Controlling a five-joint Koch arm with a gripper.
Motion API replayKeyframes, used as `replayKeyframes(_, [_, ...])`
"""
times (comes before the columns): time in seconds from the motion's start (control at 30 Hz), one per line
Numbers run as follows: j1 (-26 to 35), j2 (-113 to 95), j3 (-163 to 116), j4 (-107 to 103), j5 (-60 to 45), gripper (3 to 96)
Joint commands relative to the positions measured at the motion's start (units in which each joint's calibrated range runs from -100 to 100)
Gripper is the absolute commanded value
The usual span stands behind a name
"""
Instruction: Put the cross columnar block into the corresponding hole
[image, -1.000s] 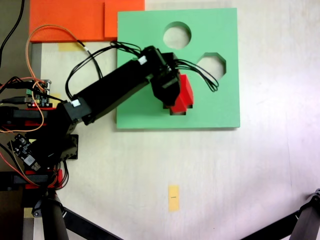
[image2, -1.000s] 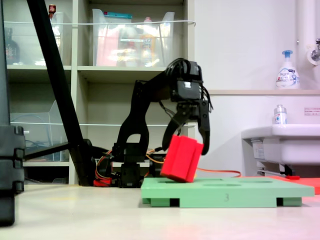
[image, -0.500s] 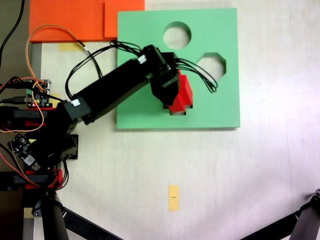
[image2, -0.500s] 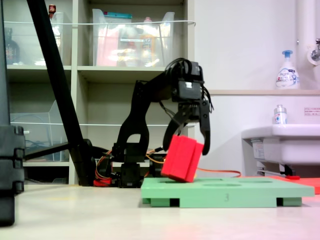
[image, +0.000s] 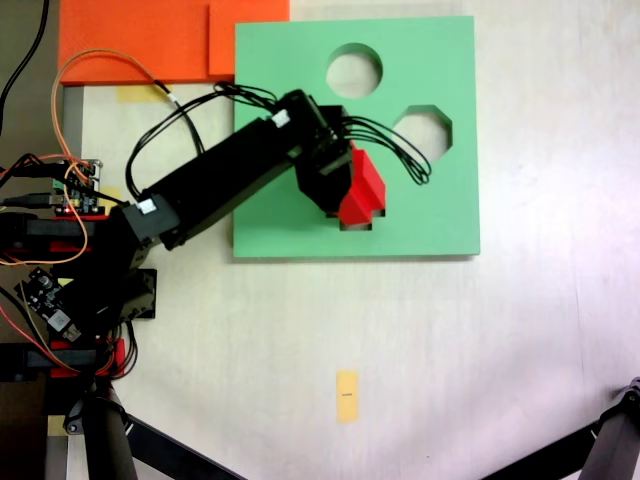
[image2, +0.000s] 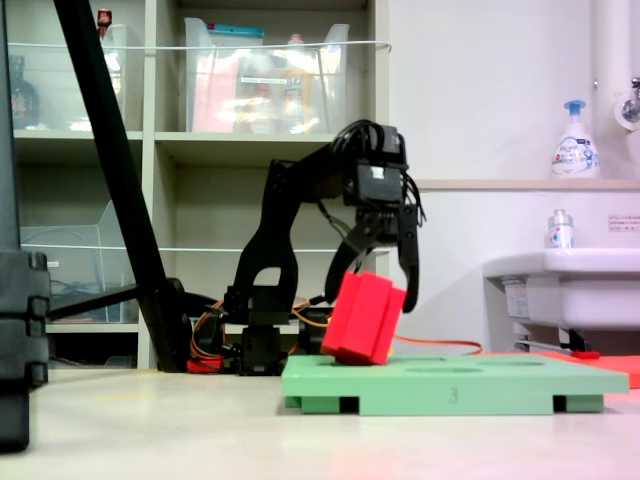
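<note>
The gripper (image2: 374, 290) holds the red block (image2: 364, 318) between its 2 fingers, one on each side of the block's upper part. In the second exterior view the block is tilted, its top leaning toward the second exterior view's right, and its lower corner touches the top of the green board (image2: 480, 383) near the board's left end. In the first exterior view the block (image: 363, 192) lies over the near middle of the board (image: 420, 215), and a notched dark edge of the cross hole (image: 357, 225) shows just below it. Whether the block's lower end has entered the hole cannot be told.

The board also has a round hole (image: 354, 71) at its far edge and an octagonal hole (image: 428, 125) toward the first exterior view's right. An orange sheet (image: 140, 38) lies at the first exterior view's upper left, touching the board's corner. A yellow tape strip (image: 347, 396) lies on the table (image: 520, 340), well apart from the board.
</note>
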Motion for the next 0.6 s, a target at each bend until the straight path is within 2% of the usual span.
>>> replayKeyframes(0.03, [0.15, -5.16, 0.14, -1.17, 0.34, 39.6])
replayKeyframes(0.6, [-0.1, -4.32, -1.65, -1.17, 0.59, 39.6])
